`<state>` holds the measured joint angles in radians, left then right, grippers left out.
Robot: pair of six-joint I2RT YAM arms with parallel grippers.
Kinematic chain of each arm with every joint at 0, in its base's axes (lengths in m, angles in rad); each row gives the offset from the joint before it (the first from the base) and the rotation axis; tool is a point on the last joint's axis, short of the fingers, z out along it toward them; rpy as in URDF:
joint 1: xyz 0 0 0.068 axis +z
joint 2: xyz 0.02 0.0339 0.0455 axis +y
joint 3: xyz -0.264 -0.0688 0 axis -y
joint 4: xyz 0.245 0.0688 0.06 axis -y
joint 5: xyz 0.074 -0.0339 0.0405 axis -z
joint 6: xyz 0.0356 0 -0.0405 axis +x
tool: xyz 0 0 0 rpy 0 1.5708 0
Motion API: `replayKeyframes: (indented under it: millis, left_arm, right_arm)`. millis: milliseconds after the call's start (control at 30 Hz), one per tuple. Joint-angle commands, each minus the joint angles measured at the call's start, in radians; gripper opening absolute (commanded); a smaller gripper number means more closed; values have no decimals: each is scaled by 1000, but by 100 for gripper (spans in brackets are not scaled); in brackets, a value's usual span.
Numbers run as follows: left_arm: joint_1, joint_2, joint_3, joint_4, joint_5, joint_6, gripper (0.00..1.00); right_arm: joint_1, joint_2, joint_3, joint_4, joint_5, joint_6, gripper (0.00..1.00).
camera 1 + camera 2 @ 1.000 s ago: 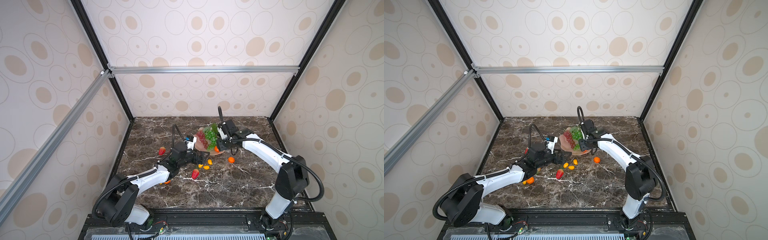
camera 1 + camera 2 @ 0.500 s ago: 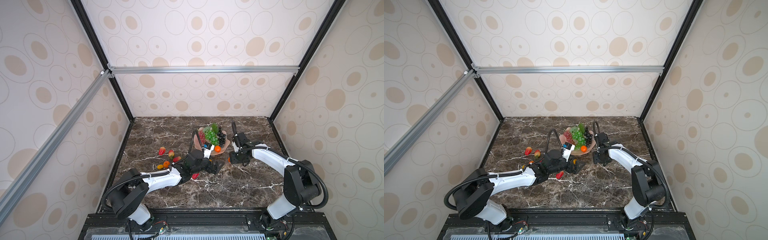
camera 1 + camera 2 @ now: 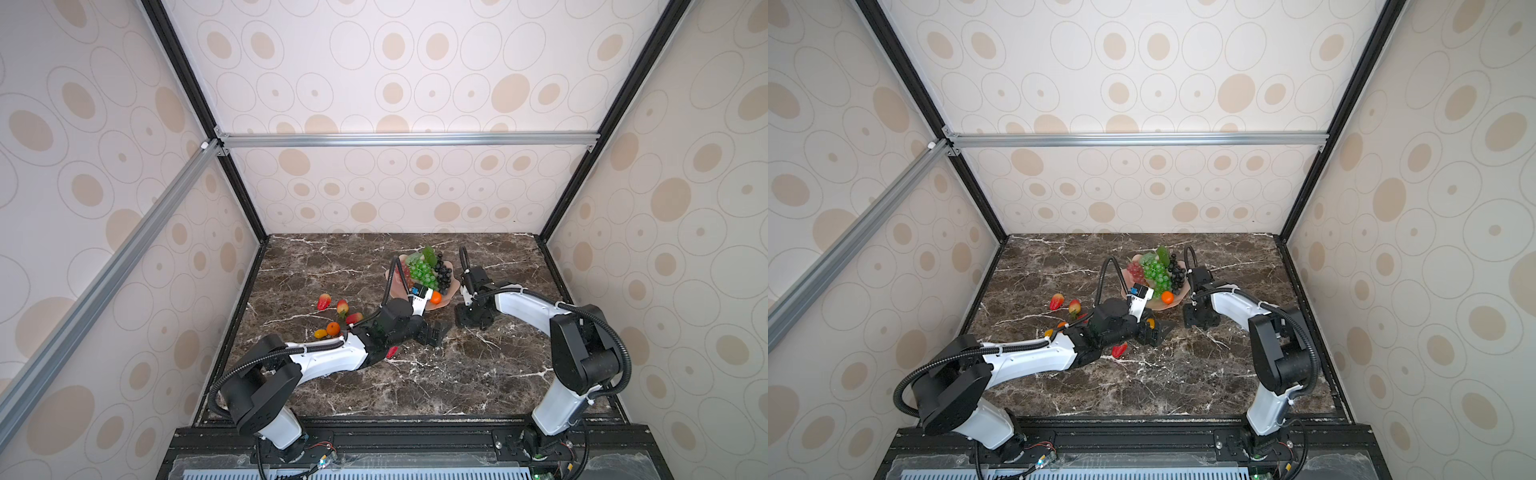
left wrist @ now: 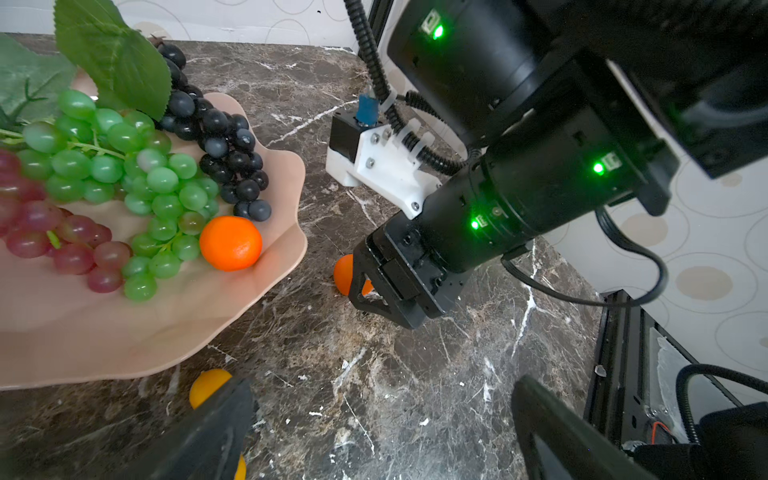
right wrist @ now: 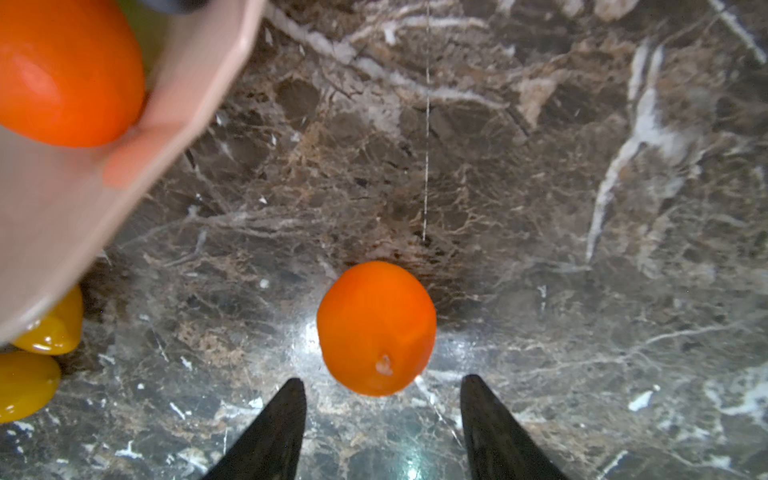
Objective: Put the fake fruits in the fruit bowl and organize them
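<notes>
Currently tangerine sits on surface just beside fruit bowl; right gripper jaws part-open, empty, just short of it; left gripper jaws wide, empty; probably light, rigid, slick, so pinch across its widest middle.

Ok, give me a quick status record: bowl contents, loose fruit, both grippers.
in bowl: fruit bowl holds red, green, black grape bunches and one tangerine
right gripper: open, low at a loose tangerine on the table, not closed on it
left gripper: open, empty, by yellow ovals at the bowl's edge
loose, far left: strawberries, third tangerine
</notes>
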<state>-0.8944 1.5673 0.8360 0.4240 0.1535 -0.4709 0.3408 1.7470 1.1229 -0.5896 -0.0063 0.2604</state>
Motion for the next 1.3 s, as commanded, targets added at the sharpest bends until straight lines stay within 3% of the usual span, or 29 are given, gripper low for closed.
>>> replayKeyframes:
  millis: [0, 833, 1267]
  left_arm:
    - [-8, -15, 28, -19, -18, 30, 98]
    - [-6, -24, 30, -44, -47, 44, 98]
    - [1, -48, 20, -36, -74, 22, 98]
  right_arm:
    - [-4, 26, 37, 8, -14, -9, 62]
    - [-6, 91, 57, 13, -1, -24, 45]
    - [-6, 2, 11, -3, 30, -18, 43]
